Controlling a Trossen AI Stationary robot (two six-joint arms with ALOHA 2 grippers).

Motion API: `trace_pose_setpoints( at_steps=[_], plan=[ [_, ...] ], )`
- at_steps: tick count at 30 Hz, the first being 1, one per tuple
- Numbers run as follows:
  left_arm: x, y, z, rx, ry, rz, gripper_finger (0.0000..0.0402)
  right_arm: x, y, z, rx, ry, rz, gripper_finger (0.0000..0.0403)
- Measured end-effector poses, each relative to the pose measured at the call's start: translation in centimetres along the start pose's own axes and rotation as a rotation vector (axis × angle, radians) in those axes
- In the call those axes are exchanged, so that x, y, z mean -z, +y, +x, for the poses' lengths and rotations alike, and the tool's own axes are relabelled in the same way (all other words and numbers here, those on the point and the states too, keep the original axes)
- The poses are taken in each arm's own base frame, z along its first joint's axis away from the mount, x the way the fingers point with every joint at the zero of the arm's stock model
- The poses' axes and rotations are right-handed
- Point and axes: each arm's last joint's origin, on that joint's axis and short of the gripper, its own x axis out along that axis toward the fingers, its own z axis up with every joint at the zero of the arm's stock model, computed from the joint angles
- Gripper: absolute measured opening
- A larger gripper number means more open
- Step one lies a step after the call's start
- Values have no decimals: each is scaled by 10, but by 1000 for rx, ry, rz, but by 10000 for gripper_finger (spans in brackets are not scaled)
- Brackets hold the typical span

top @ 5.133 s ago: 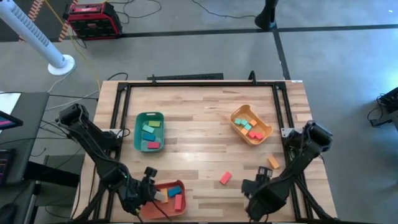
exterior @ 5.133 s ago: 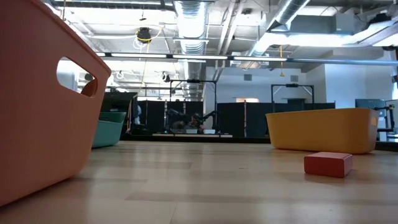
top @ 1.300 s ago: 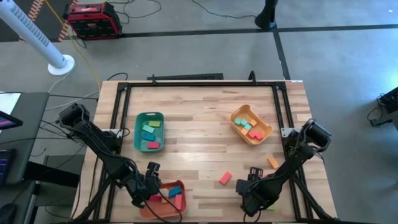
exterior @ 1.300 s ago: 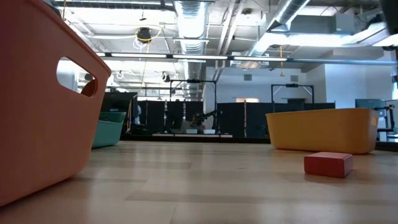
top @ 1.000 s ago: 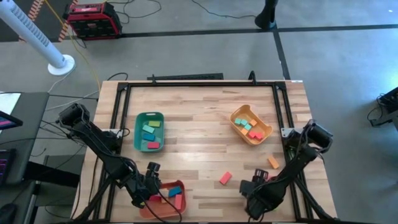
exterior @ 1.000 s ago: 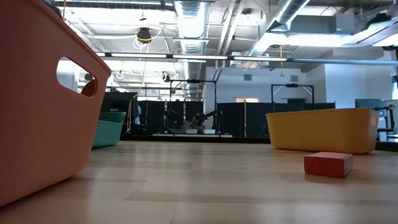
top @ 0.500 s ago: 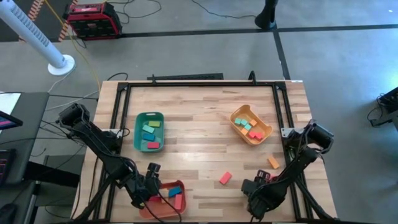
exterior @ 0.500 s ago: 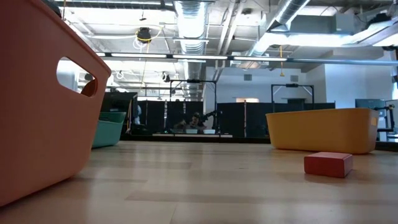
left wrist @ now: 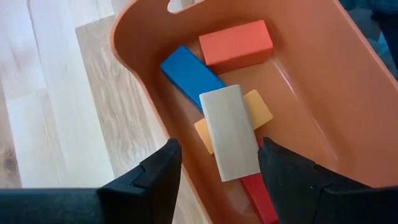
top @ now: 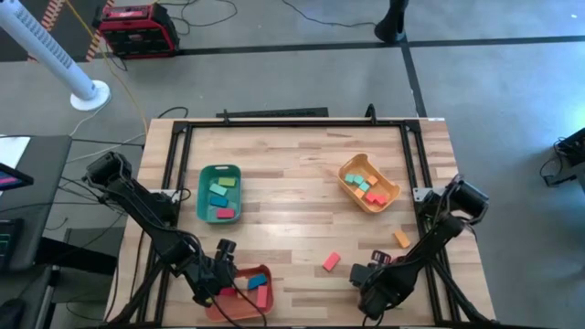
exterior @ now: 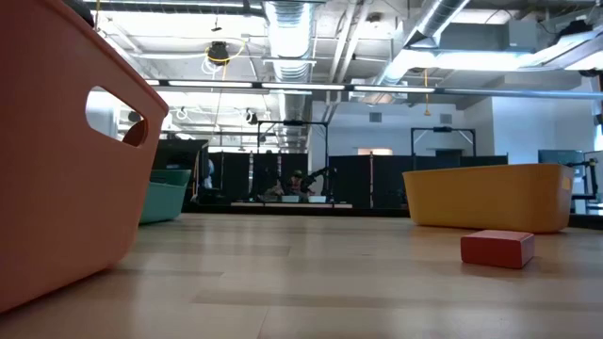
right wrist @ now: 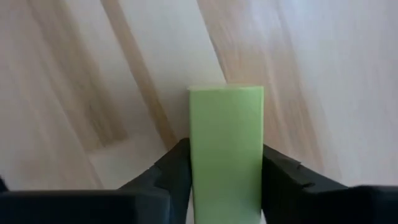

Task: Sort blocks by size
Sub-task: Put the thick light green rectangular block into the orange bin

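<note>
While the left gripper (left wrist: 214, 165) hangs released over the red tray (left wrist: 348, 81), the right gripper (right wrist: 225, 165) grasps a green block (right wrist: 226, 149) above the desk (right wrist: 93, 93).

Bright, even light falls from ceiling strip lamps (exterior: 217, 83); the table (top: 292, 174) shows soft shadows. The right wrist view is motion-blurred, the low view's foreground soft.

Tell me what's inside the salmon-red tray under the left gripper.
In the salmon-red tray lie a red-orange block, a blue block, and a pale block atop a yellow-orange one. Another red block is mostly covered.
</note>
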Motion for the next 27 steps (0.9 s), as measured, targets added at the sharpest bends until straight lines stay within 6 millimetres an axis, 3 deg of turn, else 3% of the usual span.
trace_pose_setpoints(
  at_steps=[2,8,20,27],
  plan=[
    [-2,0,-1,2,-8,20,203,-5,2,0,-32,-19,-8,160],
    [-14,-4,-10,-50,-75,114,203,-28,13,-9,-127,-74,-44,160],
    [-17,-19,-22,-179,-156,293,203,-101,33,-49,-339,-399,-156,167],
    [-12,-25,-25,-233,-167,303,203,-144,29,-62,-459,-639,-196,167]
  ],
)
